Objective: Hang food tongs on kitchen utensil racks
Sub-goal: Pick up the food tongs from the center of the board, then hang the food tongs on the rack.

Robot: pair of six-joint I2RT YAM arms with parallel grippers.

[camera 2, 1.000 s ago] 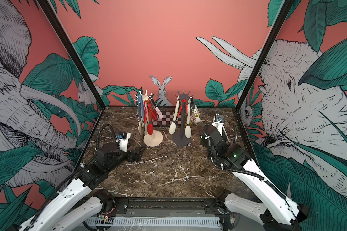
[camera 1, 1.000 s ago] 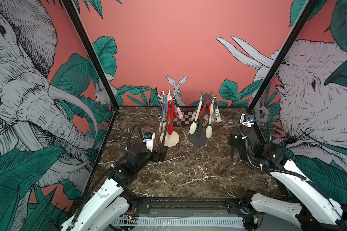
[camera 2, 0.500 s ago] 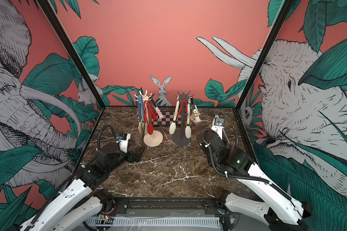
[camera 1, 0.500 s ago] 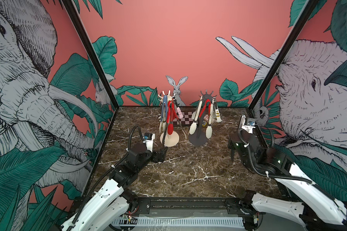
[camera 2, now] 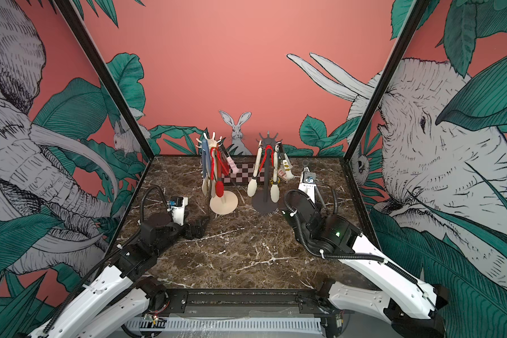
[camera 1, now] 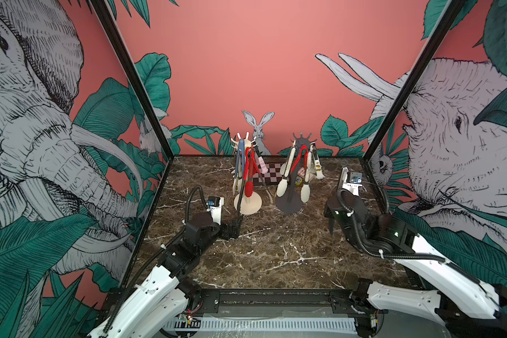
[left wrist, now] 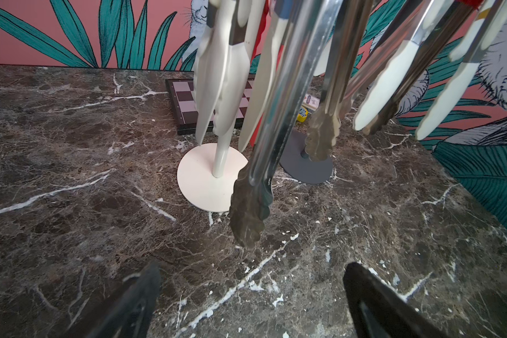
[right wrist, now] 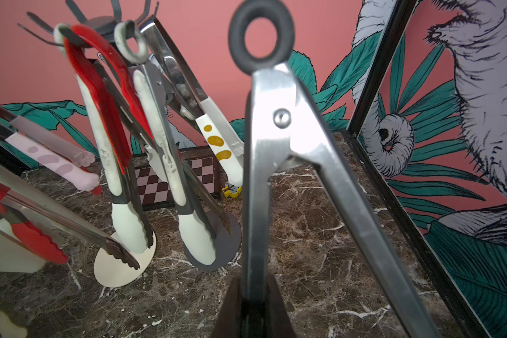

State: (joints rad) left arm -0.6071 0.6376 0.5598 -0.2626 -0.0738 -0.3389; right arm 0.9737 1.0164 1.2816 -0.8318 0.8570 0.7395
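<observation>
Tongs under handling: one steel pair [right wrist: 275, 117] with a black ring loop at its hinge end, not on either rack. The right gripper [right wrist: 253, 281] is clenched on one of its two arms; the other arm splays free to the side. The ring end points up and away from the fingers, with the pair held above the marble tabletop [camera 1: 275, 248], to the right of the dark grey rack [camera 1: 289, 203].

Racks – both stand upright near the back wall, side by side, bases apart. The cream-white rack [camera 1: 248, 203] carries a blue-armed pair [camera 1: 240, 158], a red-tipped pair [camera 1: 248, 188], a pink paw-tipped pair [camera 1: 262, 165] and a steel pair with dark scalloped tips [left wrist: 249, 216]. The dark grey rack carries a red-handled pair with cream tips [camera 1: 282, 187] and a white paw-tipped pair with yellow spots [right wrist: 220, 146]. All hang tips down from the hook crowns.

Left gripper [left wrist: 253, 267]: jaws spread wide, grasping nothing – low over the tabletop, just in front of the cream-white base, with the scalloped tips hanging close ahead of it.

Surroundings: a checkered board [camera 1: 271, 172] lies flat behind the racks against the back wall, with a small yellow object [right wrist: 231, 188] beside it.
</observation>
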